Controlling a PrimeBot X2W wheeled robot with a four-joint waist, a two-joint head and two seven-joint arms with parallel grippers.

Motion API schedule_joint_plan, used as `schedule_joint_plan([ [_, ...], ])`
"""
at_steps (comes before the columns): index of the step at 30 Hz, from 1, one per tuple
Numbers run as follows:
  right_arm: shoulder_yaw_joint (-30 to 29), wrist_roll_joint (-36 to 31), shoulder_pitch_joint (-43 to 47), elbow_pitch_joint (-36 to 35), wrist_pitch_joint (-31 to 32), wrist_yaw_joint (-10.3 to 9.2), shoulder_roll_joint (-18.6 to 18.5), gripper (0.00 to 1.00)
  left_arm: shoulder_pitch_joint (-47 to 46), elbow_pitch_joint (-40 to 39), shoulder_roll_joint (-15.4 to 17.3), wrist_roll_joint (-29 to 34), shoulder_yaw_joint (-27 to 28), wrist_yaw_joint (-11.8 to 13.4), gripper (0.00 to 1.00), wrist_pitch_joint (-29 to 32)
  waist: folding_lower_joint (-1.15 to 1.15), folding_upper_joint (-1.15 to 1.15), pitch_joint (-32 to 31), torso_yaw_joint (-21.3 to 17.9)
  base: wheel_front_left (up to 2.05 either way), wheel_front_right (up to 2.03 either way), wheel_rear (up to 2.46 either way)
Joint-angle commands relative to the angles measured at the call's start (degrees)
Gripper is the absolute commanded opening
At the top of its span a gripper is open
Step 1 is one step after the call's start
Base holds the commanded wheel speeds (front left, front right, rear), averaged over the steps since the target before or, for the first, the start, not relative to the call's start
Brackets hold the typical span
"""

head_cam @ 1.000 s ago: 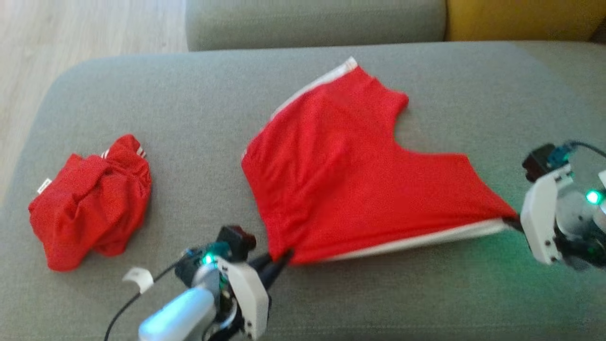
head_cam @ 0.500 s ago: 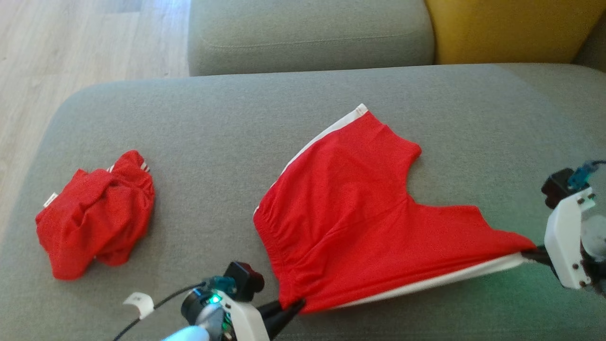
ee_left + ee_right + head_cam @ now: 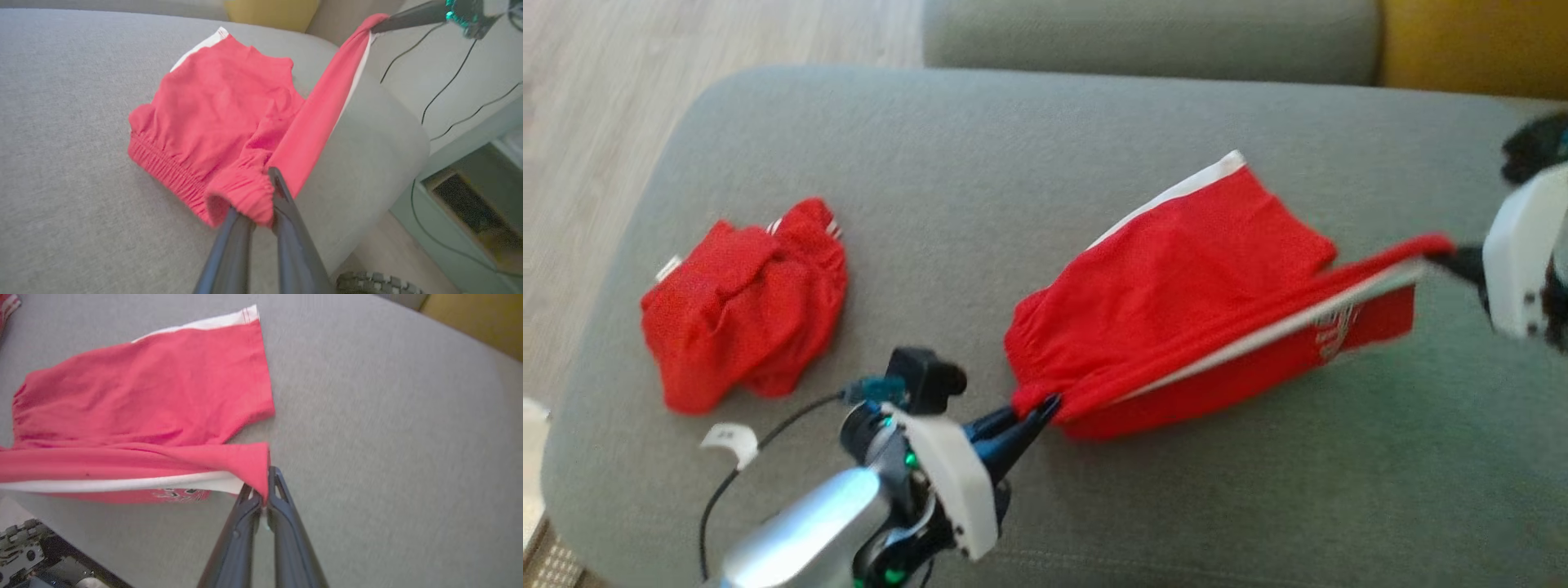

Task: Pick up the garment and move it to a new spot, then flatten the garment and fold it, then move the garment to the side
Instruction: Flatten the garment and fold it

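Note:
The garment [image 3: 1176,278] is a pair of red shorts with white side stripes, lying on a grey sofa seat [image 3: 980,188]. My left gripper [image 3: 1045,406] is shut on the elastic waistband corner [image 3: 245,196] at the near left. My right gripper [image 3: 1436,257] is shut on the hem corner of one leg [image 3: 257,465] and holds it lifted. That leg is stretched taut between both grippers, above the other leg, which lies flat [image 3: 143,388].
A second red garment [image 3: 743,306] lies crumpled at the left of the seat. A grey back cushion [image 3: 1143,33] and a yellow cushion [image 3: 1470,41] stand behind. Wooden floor [image 3: 596,122] is to the left; cables [image 3: 449,81] hang past the sofa's right edge.
Both grippers have lifted the near edge of the shorts and the right one has carried its corner over toward the far leg. The head camera has also shifted.

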Motion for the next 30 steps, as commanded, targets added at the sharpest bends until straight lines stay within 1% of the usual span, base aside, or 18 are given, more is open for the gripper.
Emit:
schedule_joint_plan([
  [1, -1.9, -1.4, -2.8, -0.1, 0.1, -0.05, -0.6, 0.00, -3.6, -1.2, 0.4, -0.5, 2.8, -0.6, 0.00, -0.6, 0.00, 0.00, 3.2, 2.8, 0.00, 0.00, 0.00],
  [6, -3.8, -4.9, -8.1, 2.6, 0.7, -0.05, 2.3, 0.00, -8.0, 0.6, -2.5, -0.8, 3.6, -1.8, 0.00, -1.9, 0.00, 0.00, 7.0, 5.7, 0.00, 0.00, 0.00],
  [10, -4.5, -7.3, -11.1, 4.9, -0.1, -0.05, 4.7, 0.00, -11.1, 3.3, -4.6, -1.4, 4.3, -2.4, 0.00, -3.3, 0.00, 0.00, 9.4, 7.3, 0.00, 0.00, 0.00],
  [11, -4.5, -7.3, -11.1, 4.9, -0.1, -0.05, 4.7, 0.00, -11.1, 3.3, -4.6, -1.4, 4.3, -2.4, 0.00, -3.3, 0.00, 0.00, 9.4, 7.3, 0.00, 0.00, 0.00],
  [14, -4.8, -9.1, -13.1, 7.0, -1.0, -0.05, 6.2, 0.00, -13.1, 5.4, -5.7, -1.8, 4.3, -2.8, 0.00, -4.2, 0.00, 0.00, 11.1, 8.2, 0.00, 0.00, 0.00],
  [19, -4.7, -12.0, -16.0, 10.0, -3.7, -0.05, 7.7, 0.00, -15.7, 8.4, -7.1, -2.6, 3.5, -3.2, 0.00, -5.5, 0.00, 0.00, 13.8, 9.2, 0.00, 0.00, 0.00],
  [25, -4.4, -12.6, -17.8, 13.1, -5.9, -0.05, 9.1, 0.00, -18.4, 10.9, -8.5, -3.9, 1.8, -3.3, 0.00, -7.4, 0.00, 0.00, 16.4, 9.7, 0.00, 0.00, 0.00],
  [30, -3.9, -12.9, -19.2, 15.2, -6.8, -0.05, 10.0, 0.00, -20.5, 12.6, -8.7, -5.1, -0.1, -3.3, 0.00, -9.0, 0.00, 0.00, 17.9, 9.7, 0.00, 0.00, 0.00],
])
